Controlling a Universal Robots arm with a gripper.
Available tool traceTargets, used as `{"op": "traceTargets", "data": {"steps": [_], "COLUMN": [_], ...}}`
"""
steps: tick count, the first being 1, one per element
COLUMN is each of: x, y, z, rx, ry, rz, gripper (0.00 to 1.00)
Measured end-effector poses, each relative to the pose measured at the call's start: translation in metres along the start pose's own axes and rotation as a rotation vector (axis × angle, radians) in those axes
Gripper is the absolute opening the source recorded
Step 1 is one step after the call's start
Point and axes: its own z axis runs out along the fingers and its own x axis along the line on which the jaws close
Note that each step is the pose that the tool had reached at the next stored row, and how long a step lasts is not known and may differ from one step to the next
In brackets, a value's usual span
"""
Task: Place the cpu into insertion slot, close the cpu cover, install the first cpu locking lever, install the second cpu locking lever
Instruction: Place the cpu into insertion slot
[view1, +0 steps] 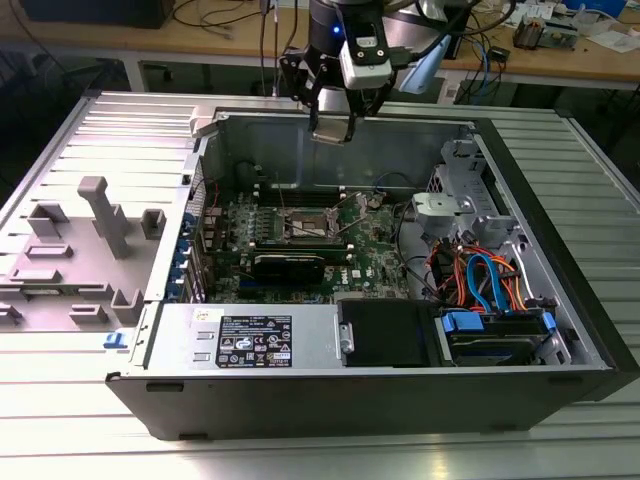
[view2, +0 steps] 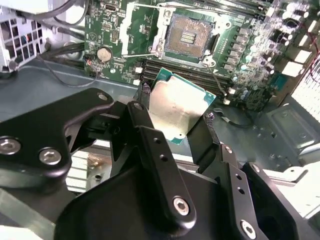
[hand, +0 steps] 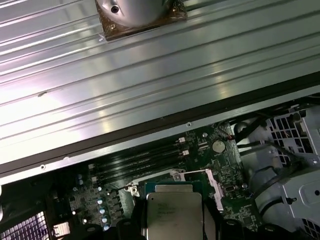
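The cpu (view2: 172, 112) is off the board, held in the air between the two black fingers (view2: 145, 90) of the gripper (view2: 177, 103). The fingers have closed onto two opposite edges of it, and its dull silver top and green edge show between their tips. In the first wrist view the cpu (hand: 174, 215) faces the camera with its silver top showing. In the exterior view the cpu (view1: 330, 130) hangs under the gripper (view1: 331, 122), high over the far wall of the computer case (view1: 400, 400) and well above the board.

The insertion slot (view2: 189, 36) lies apart from the cpu, on the green motherboard (view2: 240, 45). It is open, with its dark square bed of contacts bare. In the exterior view the insertion slot (view1: 308, 222) sits near the middle of the board, below the gripper and nearer the camera. Long black memory sticks (view2: 190, 77) run between the slot and the held cpu in the second wrist view. A round silver battery (view2: 104, 54) sits off to one side of the slot.

The case lies open on a ribbed metal table (view1: 300, 450). Orange and blue cables (view1: 480, 280) bunch at the exterior view's right, and grey blocks (view1: 95, 215) stand at its left.
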Motion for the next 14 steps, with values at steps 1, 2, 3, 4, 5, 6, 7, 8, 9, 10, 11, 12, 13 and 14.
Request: {"op": "traceTargets", "data": {"steps": [1,2,3,4,5,6,7,8,9,10,11,12,13,14], "x": [0.0,0.0,0.0,-0.0001,-0.0001,-0.0001,-0.0001,-0.0002,-0.0002,-0.0003,-0.0003,-0.0003,-0.0003,-0.0003], "y": [0.0,0.0,-0.0001,-0.0001,-0.0002,-0.0003,-0.0005,-0.0007,-0.0008,-0.0009,-0.001,-0.001,-0.001,-0.001], "z": [0.0002,0.0004,0.0005,0.0008,0.001,0.0013,0.0018,0.0018,0.0018,0.0018,0.0017,0.0017,0.0017,0.0017], "rx": [0.0002,0.0004,0.0006,0.0007,0.0008,0.001,0.0006,0.0006,0.0005,0.0007,0.0008,0.0007,0.0007,0.0007], "ry": [-0.0011,-0.0023,-0.0034,-0.0048,-0.0057,-0.007,-0.0086,-0.0087,-0.0087,-0.0087,-0.0087,-0.0087,-0.0087,-0.0087], "rz": [0.011,0.024,0.035,0.05,0.06,0.074,0.093,0.093,0.093,0.093,0.093,0.093,0.093,0.093], "gripper": [0.54,0.54,0.54,0.54,0.54,0.54,0.54,0.54,0.54,0.54,0.54,0.54,0.54,0.54]}}
